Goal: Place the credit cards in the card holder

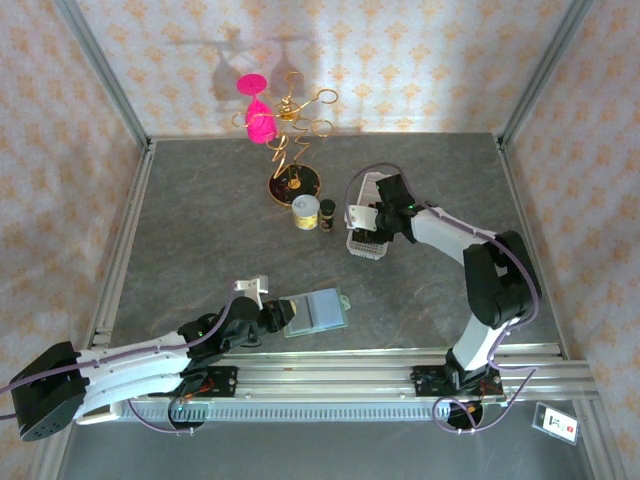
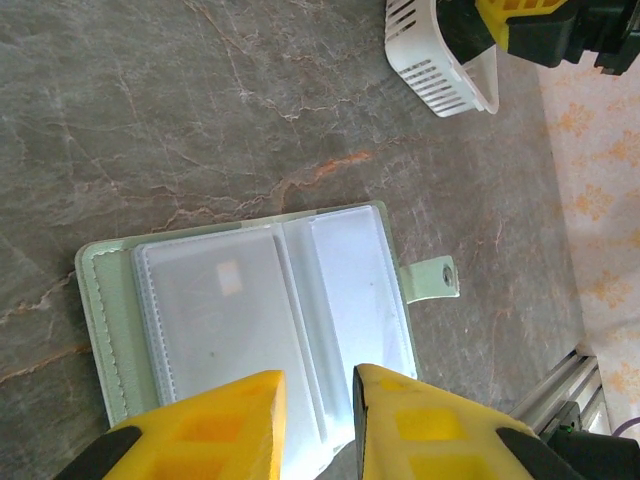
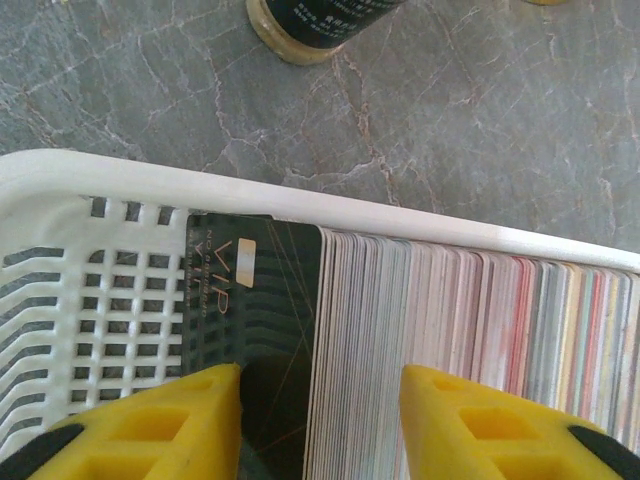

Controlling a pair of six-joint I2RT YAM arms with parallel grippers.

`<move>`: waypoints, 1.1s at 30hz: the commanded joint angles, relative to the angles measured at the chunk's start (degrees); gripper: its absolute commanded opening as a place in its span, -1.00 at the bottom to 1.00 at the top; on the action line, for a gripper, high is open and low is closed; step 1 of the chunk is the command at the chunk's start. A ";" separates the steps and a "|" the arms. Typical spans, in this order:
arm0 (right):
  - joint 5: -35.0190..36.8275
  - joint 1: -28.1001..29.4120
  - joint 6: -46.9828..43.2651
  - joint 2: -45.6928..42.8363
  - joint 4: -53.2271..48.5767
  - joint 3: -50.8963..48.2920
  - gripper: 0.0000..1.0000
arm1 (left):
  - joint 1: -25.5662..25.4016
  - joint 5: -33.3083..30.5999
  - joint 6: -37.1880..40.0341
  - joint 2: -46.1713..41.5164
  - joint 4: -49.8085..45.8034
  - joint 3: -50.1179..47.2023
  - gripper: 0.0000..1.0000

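The card holder (image 1: 318, 311) lies open on the grey table near the front, sage-green with clear pockets (image 2: 250, 300) and its snap tab (image 2: 432, 279) to the right. My left gripper (image 1: 280, 315) is at its near edge, and the yellow fingers (image 2: 320, 405) are part open around the edge of the inner pockets. The credit cards (image 3: 450, 320) stand as a tight row of edges in a white slotted basket (image 3: 300, 205). A black VIP card (image 3: 255, 290) leans at the row's front end. My right gripper (image 3: 320, 400) is open, straddling that card and several cards beside it.
A gold wire stand with pink pieces (image 1: 285, 130) is at the back. A yellowish jar (image 1: 306, 212) and a small dark bottle (image 1: 327, 214) sit just left of the basket (image 1: 366, 250). A metal rail (image 1: 350, 360) runs along the table's front.
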 commanded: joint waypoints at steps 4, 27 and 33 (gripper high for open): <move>1.77 0.43 0.66 -2.09 1.19 -0.44 -0.23 | -0.42 -0.24 -0.25 0.68 -1.25 1.52 -0.50; 1.71 0.98 1.21 -3.33 0.88 -1.48 -0.32 | -0.40 -0.12 -1.84 0.77 0.48 0.31 -0.56; 1.15 1.27 1.87 -3.90 -0.63 -0.68 -0.08 | -0.43 -0.30 -1.67 0.77 0.05 0.26 -0.56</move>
